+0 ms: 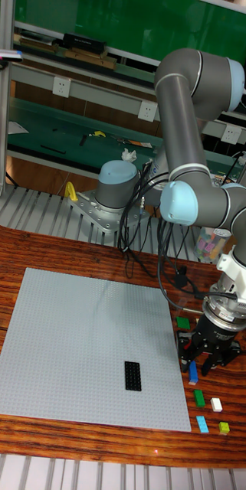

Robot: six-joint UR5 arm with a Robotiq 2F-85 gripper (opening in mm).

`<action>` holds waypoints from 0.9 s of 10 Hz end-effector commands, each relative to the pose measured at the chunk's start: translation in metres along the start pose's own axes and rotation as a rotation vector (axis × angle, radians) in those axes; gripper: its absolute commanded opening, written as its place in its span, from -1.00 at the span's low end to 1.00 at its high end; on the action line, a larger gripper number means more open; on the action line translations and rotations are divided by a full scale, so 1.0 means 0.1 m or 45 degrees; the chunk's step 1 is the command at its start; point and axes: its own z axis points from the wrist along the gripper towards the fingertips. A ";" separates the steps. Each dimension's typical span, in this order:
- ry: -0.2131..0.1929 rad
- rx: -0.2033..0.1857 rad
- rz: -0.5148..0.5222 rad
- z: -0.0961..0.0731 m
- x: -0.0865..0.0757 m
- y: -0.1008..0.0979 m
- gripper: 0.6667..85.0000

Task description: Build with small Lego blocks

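- A dark wooden table (77, 253) fills the foreground, with green-topped workbenches and wall sockets behind it.
- The gripper (201, 366) hangs low over the table's right side, just off the grey baseplate's (84, 344) edge; its fingers are spread open, with both tips visible below its dark body.
- Right beside it lies a blue brick (193, 373), probably the pick target.
- A loose row of bricks runs along that edge, likely a supply kept off the plate: a green brick (183, 323), another green one (199, 396), a white brick (216, 404), a light-blue brick (203, 424), a yellow-green brick (224, 428).
- One black brick (132, 375) lies on the baseplate, seemingly the start of the build.
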 end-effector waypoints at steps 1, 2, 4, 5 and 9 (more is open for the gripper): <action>-0.003 -0.014 -0.007 0.01 -0.01 0.01 0.02; -0.007 -0.008 -0.010 0.01 -0.02 0.00 -0.15; -0.005 -0.008 -0.016 0.02 -0.02 0.01 -0.47; 0.008 0.020 0.002 0.00 0.00 -0.04 -0.64; 0.042 -0.021 -0.036 -0.27 0.08 0.02 -0.98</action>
